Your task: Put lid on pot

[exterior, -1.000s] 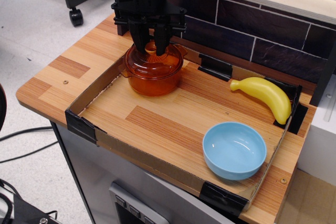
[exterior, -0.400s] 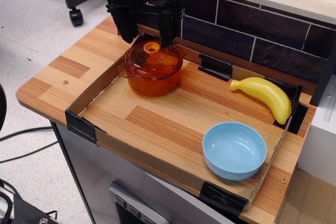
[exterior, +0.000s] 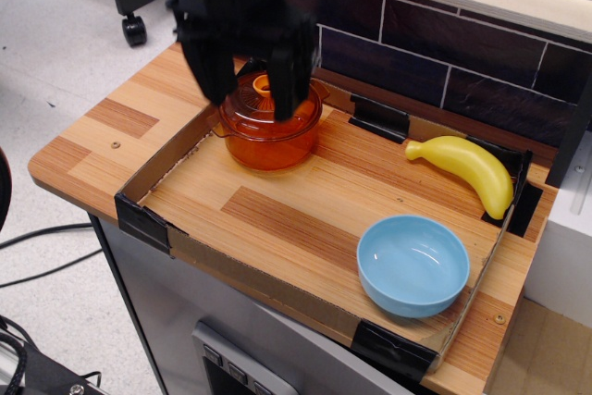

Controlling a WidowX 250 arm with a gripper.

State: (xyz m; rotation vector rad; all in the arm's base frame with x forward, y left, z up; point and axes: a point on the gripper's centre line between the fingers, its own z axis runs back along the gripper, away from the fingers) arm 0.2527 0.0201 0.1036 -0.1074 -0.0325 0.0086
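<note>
The transparent orange lid (exterior: pixel 262 104) rests on top of the transparent orange pot (exterior: pixel 268 141) at the back left of the cardboard tray (exterior: pixel 305 201). Its ringed knob (exterior: pixel 263 86) shows between my fingers. My black gripper (exterior: pixel 252 90) hangs open over the lid, one finger on each side of the knob, holding nothing. The fingers hide part of the lid's back edge.
A yellow banana (exterior: pixel 467 169) lies at the tray's back right corner. A light blue bowl (exterior: pixel 413 265) stands at the front right. A dark brick wall (exterior: pixel 435 57) runs behind the tray. Low cardboard walls edge the tray.
My gripper was shut on the lid's knob over the pot. It has opened, let go of the lid, and risen and come forward. The lid stays on the pot.
</note>
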